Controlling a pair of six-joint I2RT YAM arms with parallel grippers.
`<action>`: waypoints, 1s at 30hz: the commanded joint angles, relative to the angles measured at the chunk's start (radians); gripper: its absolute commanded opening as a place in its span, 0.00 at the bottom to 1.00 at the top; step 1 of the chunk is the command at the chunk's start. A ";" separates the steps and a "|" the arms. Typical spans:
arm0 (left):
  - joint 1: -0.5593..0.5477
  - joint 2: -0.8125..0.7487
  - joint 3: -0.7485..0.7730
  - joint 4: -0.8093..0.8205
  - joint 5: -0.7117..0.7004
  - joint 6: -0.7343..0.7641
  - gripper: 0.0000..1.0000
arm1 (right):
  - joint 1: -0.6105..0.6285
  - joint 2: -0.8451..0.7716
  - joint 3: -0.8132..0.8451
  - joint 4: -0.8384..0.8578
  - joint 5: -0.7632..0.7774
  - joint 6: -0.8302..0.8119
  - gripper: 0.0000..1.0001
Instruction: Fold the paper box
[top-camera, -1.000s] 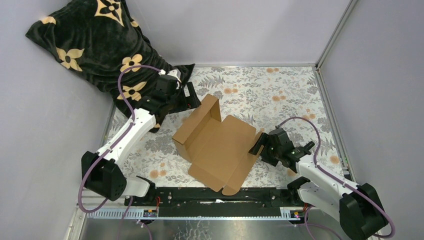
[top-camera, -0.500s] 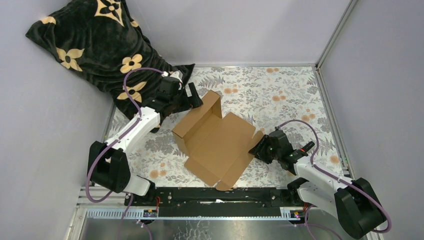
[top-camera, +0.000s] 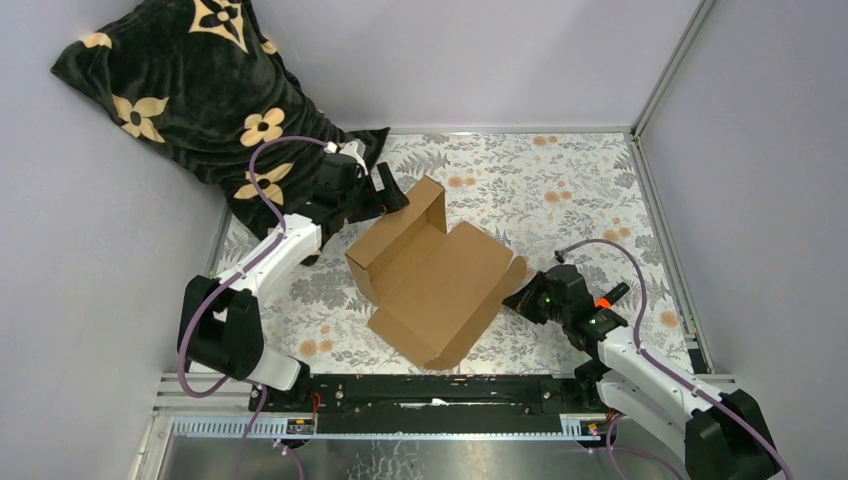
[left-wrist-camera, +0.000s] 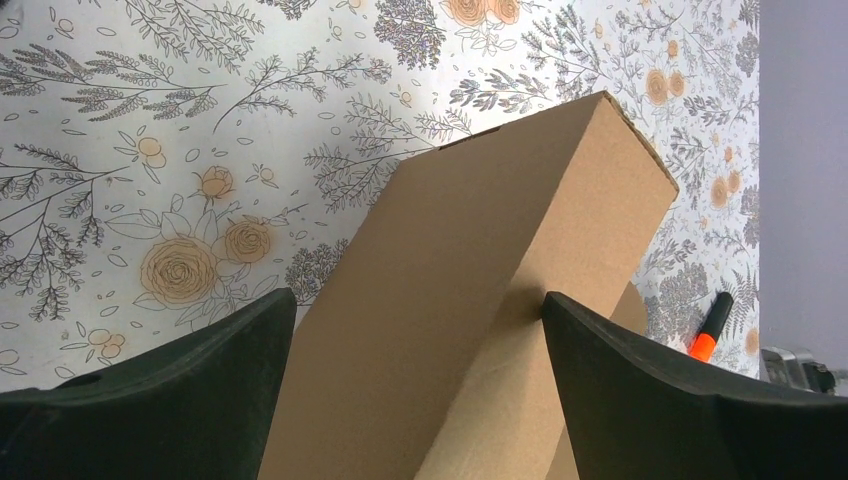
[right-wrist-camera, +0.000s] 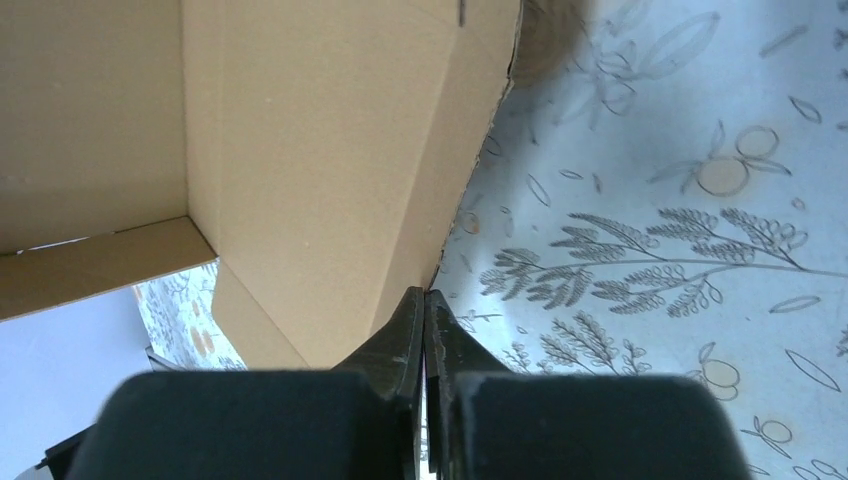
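The counter is covered in a floral-print sheet (top-camera: 570, 190), grey leaves and little orange blossoms on white, running right out to the edges. Plain pale lilac-grey walls (top-camera: 480, 60) box it in on the left, back and right, no windows anywhere in view. An aluminium post (top-camera: 673, 62) goes up from the back right corner. In the back left corner a black fleece blanket (top-camera: 190, 80) with cream flowers is bunched up against the wall and spills onto the counter. Along the near edge there's a black rail (top-camera: 440, 392), with bare sheet metal (top-camera: 420, 458) below it. Light's soft and even, only faint shadows.
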 joint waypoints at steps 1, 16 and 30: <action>0.018 0.056 -0.056 -0.121 -0.036 0.053 0.99 | -0.002 -0.034 0.099 0.005 0.008 -0.068 0.00; 0.091 0.041 -0.067 -0.122 0.000 0.072 0.99 | -0.016 0.249 0.765 -0.466 0.105 -0.524 0.00; 0.124 0.061 -0.116 -0.091 0.032 0.088 0.99 | -0.044 0.615 1.349 -0.689 -0.026 -0.773 0.00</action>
